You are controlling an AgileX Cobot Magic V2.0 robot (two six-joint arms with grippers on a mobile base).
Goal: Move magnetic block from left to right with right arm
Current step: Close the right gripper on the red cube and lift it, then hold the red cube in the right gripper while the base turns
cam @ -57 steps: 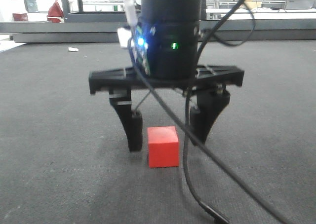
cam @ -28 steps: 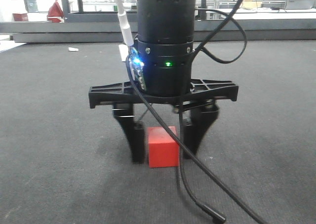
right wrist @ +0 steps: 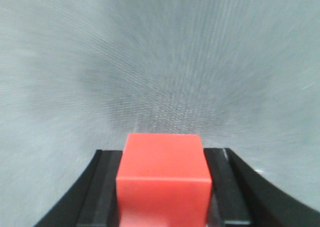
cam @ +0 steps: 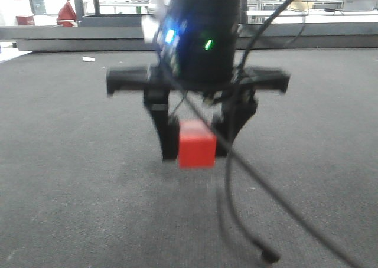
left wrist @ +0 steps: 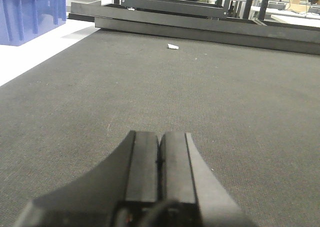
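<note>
My right gripper [cam: 195, 153], open a second ago, now clamps the magnetic block [cam: 196, 150] and has lifted it off the carpet [cam: 71, 179], ready to carry rightward; my left gripper [left wrist: 159, 162] rests closed, empty.

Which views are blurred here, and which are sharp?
Exterior front view: the right tool and magnetic block are smeared by motion blur. Right wrist view: the carpet streaks radially, while the block is fairly crisp. Left wrist view: sharp, with the left tool and carpet weave clear.
</note>
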